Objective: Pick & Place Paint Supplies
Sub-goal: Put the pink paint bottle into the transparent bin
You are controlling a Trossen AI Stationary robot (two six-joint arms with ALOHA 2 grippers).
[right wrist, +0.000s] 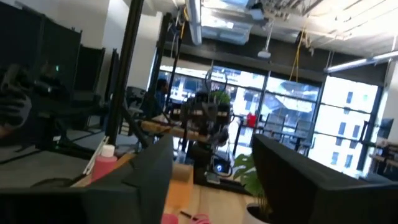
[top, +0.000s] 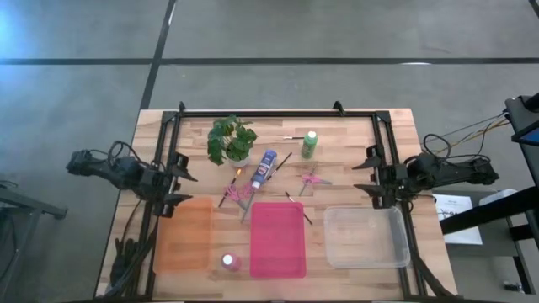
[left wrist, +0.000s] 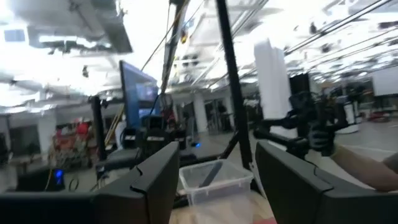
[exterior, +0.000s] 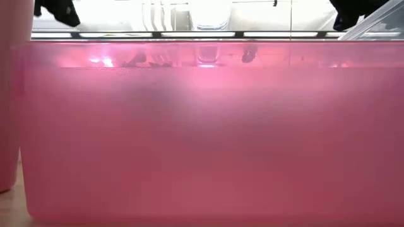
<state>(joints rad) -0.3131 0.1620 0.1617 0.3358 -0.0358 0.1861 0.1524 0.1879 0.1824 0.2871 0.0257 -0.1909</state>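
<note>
We are looking at a task that is barely starting. In the high view the left gripper (top: 187, 188) is sitting at the left edge of the table and the right gripper (top: 364, 176) at the right edge, both with fingers apart and holding nothing.

The supplies are lying loose in the upper middle of the frame: the green paint bottle (top: 310, 144), the blue-and-white bottle (top: 264, 168), pink scissors (top: 312, 178) and another pair (top: 238, 194), plus thin brushes (top: 295, 207).

A pink bottle (top: 229, 262) is standing at the bottom, between the orange bin (top: 184, 236) and pink bin (top: 278, 240). The clear bin (top: 367, 236) is showing nothing inside, so nearly everything is still waiting for sorting.
</note>
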